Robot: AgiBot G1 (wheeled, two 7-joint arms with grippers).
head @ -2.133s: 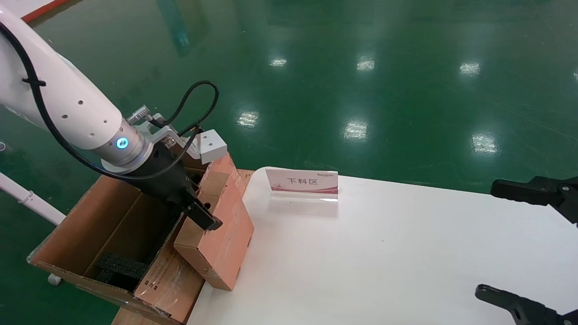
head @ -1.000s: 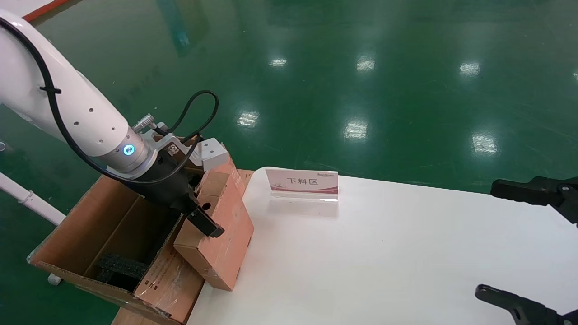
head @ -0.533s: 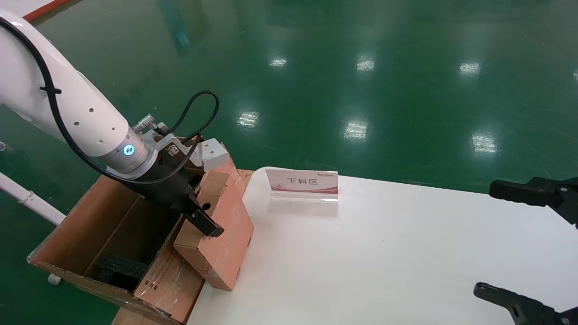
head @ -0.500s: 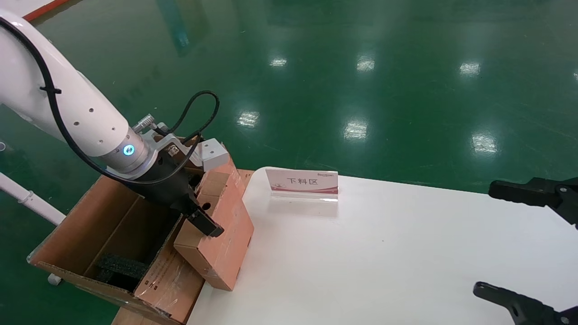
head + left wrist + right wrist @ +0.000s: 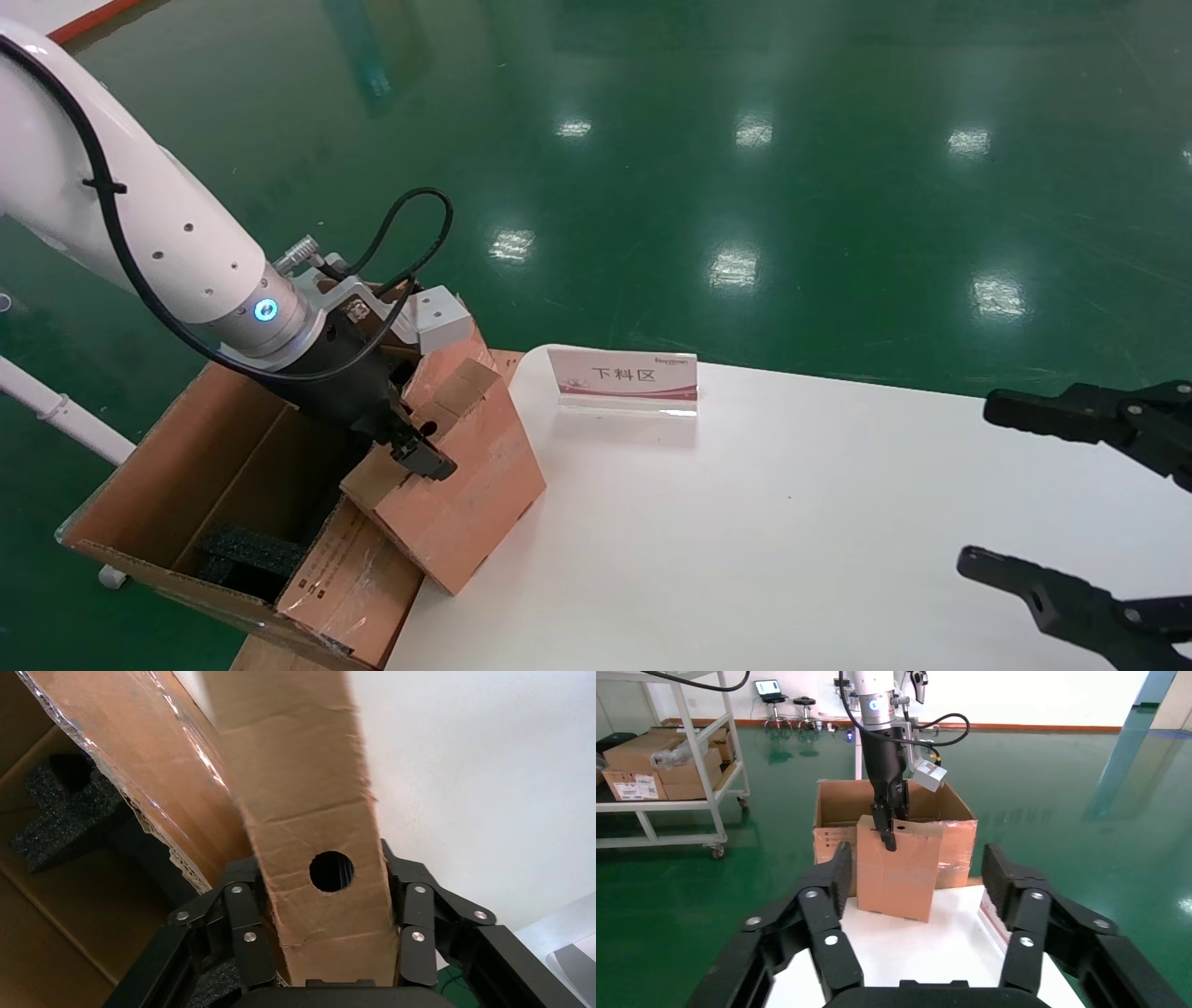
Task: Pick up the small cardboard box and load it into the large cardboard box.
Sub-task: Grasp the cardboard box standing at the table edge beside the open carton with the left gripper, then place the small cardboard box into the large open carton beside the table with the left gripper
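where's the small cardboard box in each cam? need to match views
Head view: small cardboard box lower left, tilted, at the white table's edge against the large cardboard box, held by the left claw.
Left wrist view: fills the centre, round hole between the claw fingers.
Right wrist view: centre, standing before the large carton.
Shared landmark: the left claw clamping the box's top edge.

The left gripper (image 5: 421, 455) jaws clamp the small cardboard box (image 5: 456, 471), whose far jaw-side face is hidden behind it. Its lower edge runs out of the left wrist view. The large cardboard box (image 5: 223, 485) is cut off at the bottom; its printed text is too small to read.
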